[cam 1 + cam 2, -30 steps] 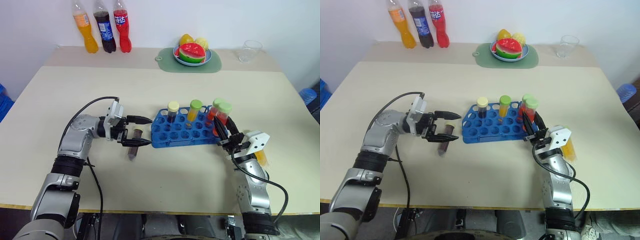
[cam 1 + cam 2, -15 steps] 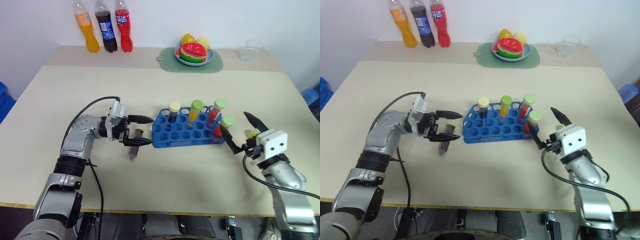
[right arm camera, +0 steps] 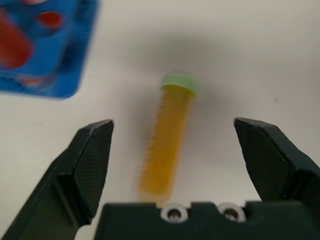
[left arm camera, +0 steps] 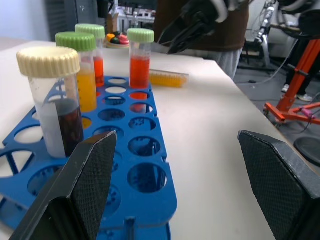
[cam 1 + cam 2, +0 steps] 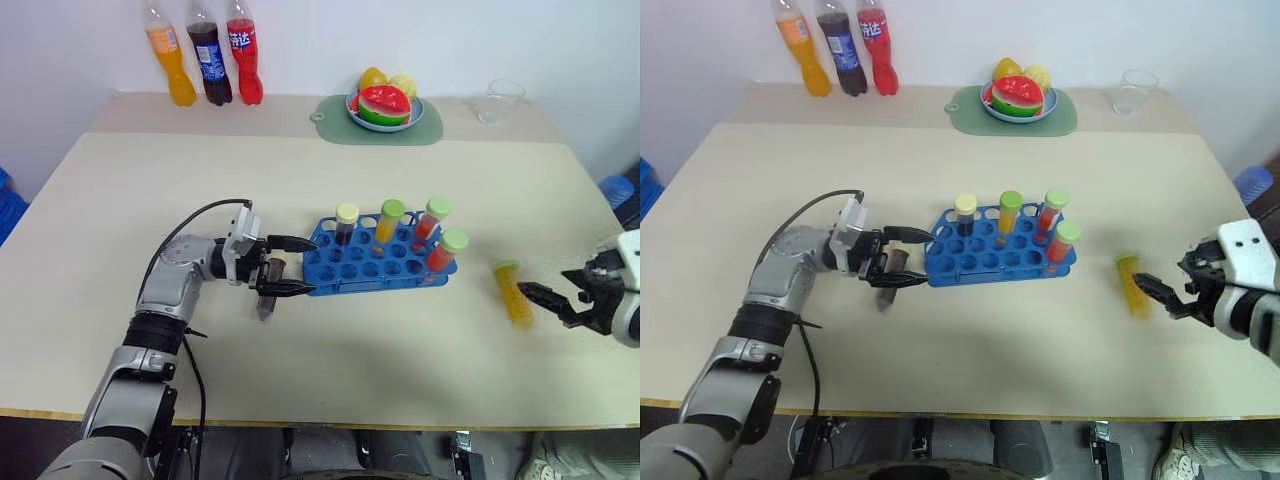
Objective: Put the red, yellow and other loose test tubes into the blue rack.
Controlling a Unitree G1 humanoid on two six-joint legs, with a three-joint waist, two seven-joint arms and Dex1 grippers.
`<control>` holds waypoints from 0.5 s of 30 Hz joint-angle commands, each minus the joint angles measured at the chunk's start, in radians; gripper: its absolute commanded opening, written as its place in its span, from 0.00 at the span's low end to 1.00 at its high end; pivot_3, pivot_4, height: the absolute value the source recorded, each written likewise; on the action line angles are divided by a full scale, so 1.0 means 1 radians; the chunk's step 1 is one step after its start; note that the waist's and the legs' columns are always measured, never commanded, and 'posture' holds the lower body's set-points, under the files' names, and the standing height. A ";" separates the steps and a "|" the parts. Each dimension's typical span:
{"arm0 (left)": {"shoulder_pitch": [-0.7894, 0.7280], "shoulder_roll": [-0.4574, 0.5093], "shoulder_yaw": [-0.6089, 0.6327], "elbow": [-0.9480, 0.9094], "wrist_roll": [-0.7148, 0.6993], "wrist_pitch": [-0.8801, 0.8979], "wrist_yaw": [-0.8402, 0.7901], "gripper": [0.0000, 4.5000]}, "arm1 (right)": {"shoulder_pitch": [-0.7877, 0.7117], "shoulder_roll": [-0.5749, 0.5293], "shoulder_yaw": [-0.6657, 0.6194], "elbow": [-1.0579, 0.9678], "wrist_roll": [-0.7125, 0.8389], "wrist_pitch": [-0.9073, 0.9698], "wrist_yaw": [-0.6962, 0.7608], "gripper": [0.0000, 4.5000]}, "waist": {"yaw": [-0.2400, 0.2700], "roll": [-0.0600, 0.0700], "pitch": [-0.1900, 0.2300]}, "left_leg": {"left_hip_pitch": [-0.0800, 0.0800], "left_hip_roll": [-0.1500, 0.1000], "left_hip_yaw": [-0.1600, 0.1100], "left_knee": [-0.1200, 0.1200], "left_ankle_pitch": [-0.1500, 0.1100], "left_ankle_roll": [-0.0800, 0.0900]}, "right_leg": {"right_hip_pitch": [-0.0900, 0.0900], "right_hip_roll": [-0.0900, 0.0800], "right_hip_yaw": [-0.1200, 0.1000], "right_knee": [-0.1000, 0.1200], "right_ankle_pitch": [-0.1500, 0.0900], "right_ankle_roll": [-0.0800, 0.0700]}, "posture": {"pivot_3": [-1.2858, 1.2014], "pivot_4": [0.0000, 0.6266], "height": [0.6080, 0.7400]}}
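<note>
Yellow tube [image 5: 513,292]: flat on the bare table [image 5: 300,160], green cap toward the far side, well to the right of the blue rack [image 5: 372,268] and apart from it. Framed in the right wrist view between the fingers of the right gripper [image 3: 172,127], spread wide and empty, tips short of the tube.

For a clean pick: lower with one finger on either side of the tube's body, across its length, not along it. Close just below the cap, so that the bottom end hangs free for the hole. Squeeze gently; probably slick, round plastic, likely to roll off if nudged first by one finger.

Then lift, turn upright, and aim at an empty hole away from the four tubes already standing, to avoid knocking their caps.

Left gripper [image 5: 312,267]: spread too, holding nothing, at the rack's left end, above a dark brown tube [image 5: 266,298] lying on the table.
</note>
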 commanded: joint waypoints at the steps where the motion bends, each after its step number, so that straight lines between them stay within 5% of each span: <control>1: -0.006 -0.001 0.007 -0.016 -0.005 -0.011 -0.005 0.89 | -0.089 -0.018 0.073 0.097 -0.024 0.040 0.004 0.94 | 0.000 0.000 0.000 | 0.000 0.000 0.000 0.000 0.000 0.000 | 0.000 0.000 0.000 0.000 0.000 0.000 | 0.52 0.24 1.00; 12: 0.044 0.045 -0.012 -0.090 -0.011 0.004 -0.061 0.89 | -0.336 -0.027 0.387 0.417 -0.158 -0.026 0.124 0.94 | 0.000 0.000 0.000 | -0.002 0.000 0.001 0.000 0.000 0.000 | -0.002 0.000 0.000 0.000 0.000 0.001 | 0.52 0.24 1.00; 15: 0.043 0.054 -0.014 -0.109 -0.022 0.020 -0.078 0.89 | -0.359 -0.026 0.444 0.462 -0.201 -0.062 0.163 0.75 | 0.000 0.000 0.000 | -0.002 0.000 0.001 0.000 0.000 0.000 | -0.002 0.000 0.000 0.000 0.000 0.001 | 0.52 0.24 1.00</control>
